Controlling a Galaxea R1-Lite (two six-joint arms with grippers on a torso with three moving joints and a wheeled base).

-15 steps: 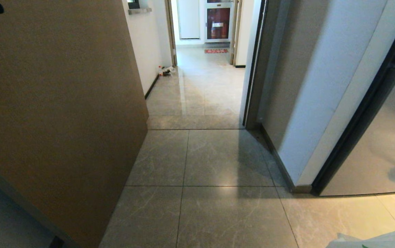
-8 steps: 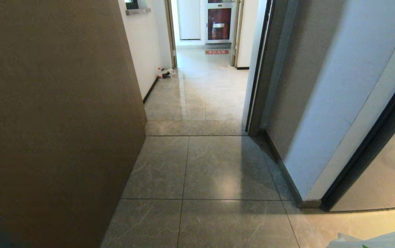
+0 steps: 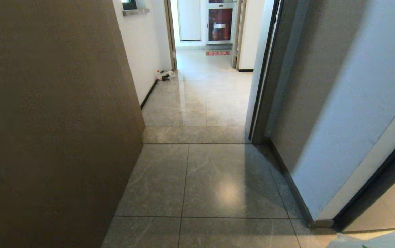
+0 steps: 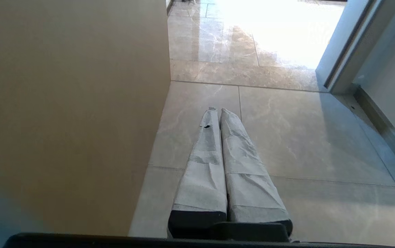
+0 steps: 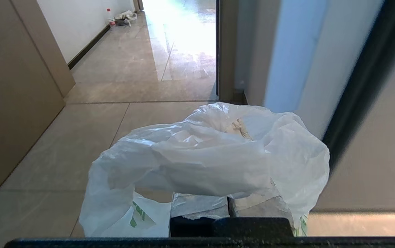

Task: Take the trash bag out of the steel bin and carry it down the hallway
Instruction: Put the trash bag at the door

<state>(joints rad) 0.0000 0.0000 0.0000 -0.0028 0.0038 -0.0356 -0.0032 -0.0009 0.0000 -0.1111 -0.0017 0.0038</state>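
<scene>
Glossy grey-beige tiles run ahead down the hallway [image 3: 197, 103], between a tall brown panel [image 3: 52, 120] on the left and a white wall [image 3: 349, 103] with a dark door frame [image 3: 262, 75] on the right.

The bag [image 5: 211, 162], thin white plastic with green print, is draped over the right gripper [image 5: 227, 201] and bunches around its wrapped fingers [image 5: 197, 205]. The fingers are clenched with the plastic gathered over them, so the gripper is grasping the bag and holding it clear of the floor. In the head view only a pale corner of the bag [image 3: 373, 239] shows at the lower right edge, beside the foot of the white wall.

The left gripper [image 4: 217, 109] is held out low over the tiles, close to the brown panel. Its two paper-wrapped fingers [image 4: 206, 162] lie pressed together along their length, with nothing between them.

Farther down the hallway, a small heap of litter [image 3: 165, 75] with a bottle lies against the dark baseboard [image 3: 148, 93] of the left wall. Beyond it the floor brightens, and a red mat [image 3: 217, 53] lies before a cabinet with a red front [image 3: 219, 24] at the far end. The bin is in none of the views.
</scene>
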